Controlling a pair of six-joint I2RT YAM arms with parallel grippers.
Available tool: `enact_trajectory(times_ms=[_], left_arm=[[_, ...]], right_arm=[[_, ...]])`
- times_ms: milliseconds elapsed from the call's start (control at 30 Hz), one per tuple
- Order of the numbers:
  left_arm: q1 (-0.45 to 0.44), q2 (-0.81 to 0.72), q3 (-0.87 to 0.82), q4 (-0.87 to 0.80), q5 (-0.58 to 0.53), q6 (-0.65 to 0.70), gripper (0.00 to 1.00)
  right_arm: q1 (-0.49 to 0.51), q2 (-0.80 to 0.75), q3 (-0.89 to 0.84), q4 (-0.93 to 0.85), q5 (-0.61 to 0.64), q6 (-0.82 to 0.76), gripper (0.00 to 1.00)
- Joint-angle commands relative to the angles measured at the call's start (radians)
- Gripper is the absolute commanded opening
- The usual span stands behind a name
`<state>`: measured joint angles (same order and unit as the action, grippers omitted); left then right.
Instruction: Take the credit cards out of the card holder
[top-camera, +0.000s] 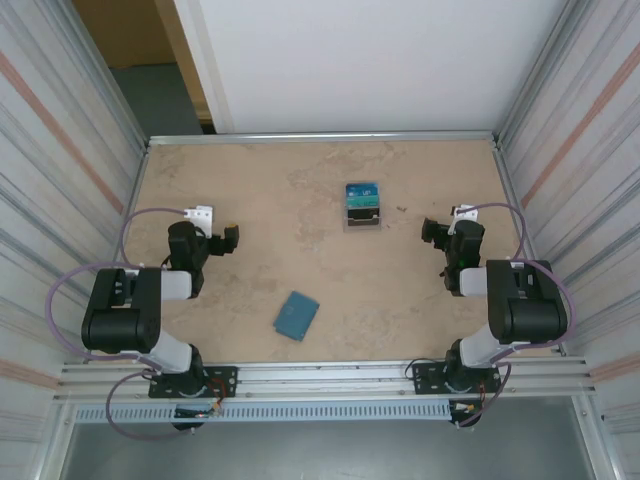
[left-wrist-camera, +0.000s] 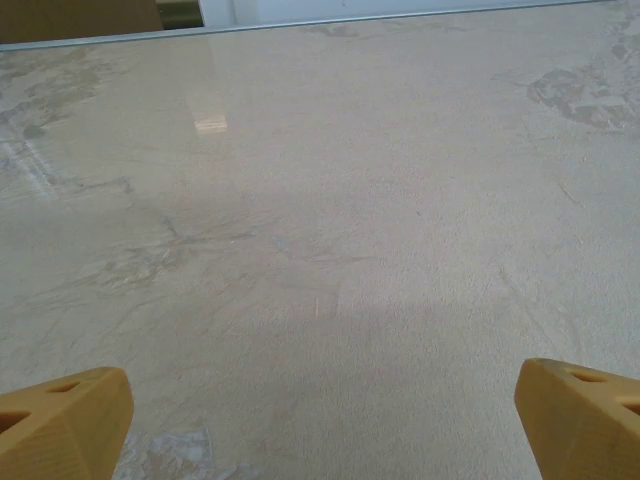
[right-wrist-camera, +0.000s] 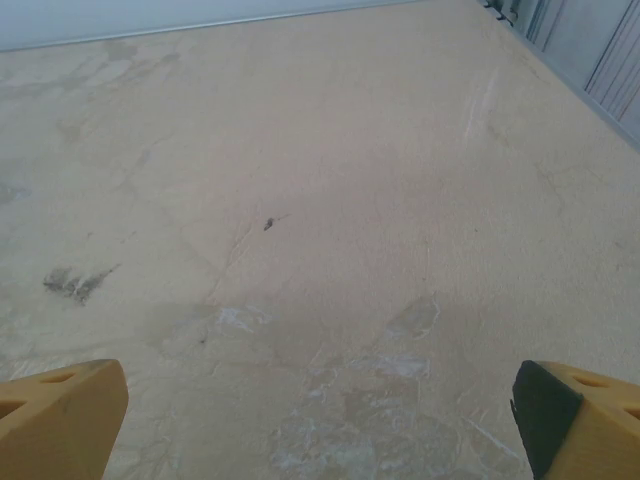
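A flat teal-blue wallet lies closed on the table near the front middle, between the two arm bases. The credit cards are in view in the card holder at the back middle. My left gripper (top-camera: 230, 240) hovers over the left part of the table, up and left of the wallet and well apart from it. In the left wrist view the left gripper (left-wrist-camera: 325, 425) is open, its yellow fingertips (left-wrist-camera: 60, 420) wide apart over bare table. My right gripper (top-camera: 432, 232) sits at the right, also far from the wallet. The right wrist view shows the right gripper (right-wrist-camera: 320, 425) open with nothing between its fingers (right-wrist-camera: 60, 415).
A small clear card holder with blue, teal and black cards stands at the back middle, between the two grippers. Metal rails edge the beige table (top-camera: 300, 170), with ribbed walls on the left and right sides.
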<state>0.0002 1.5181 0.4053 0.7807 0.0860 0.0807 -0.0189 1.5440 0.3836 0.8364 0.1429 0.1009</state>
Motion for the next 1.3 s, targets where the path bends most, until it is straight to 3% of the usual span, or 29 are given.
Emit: enact_trajectory(times_ms=[0, 1033, 1267], left_arm=[[-0.001, -0.005, 0.009, 0.008, 0.008, -0.005, 0.99], [-0.001, -0.007, 0.007, 0.009, 0.006, -0.006, 0.99], [-0.002, -0.058, 0.028, -0.065, -0.001, -0.010, 0.99]], right_arm=[[0.006, -0.001, 0.005, 0.006, 0.024, 0.016, 0.99], [0.007, -0.002, 0.003, 0.006, 0.024, 0.016, 0.99], [0.006, -0.004, 0.004, 0.007, 0.024, 0.016, 0.99]])
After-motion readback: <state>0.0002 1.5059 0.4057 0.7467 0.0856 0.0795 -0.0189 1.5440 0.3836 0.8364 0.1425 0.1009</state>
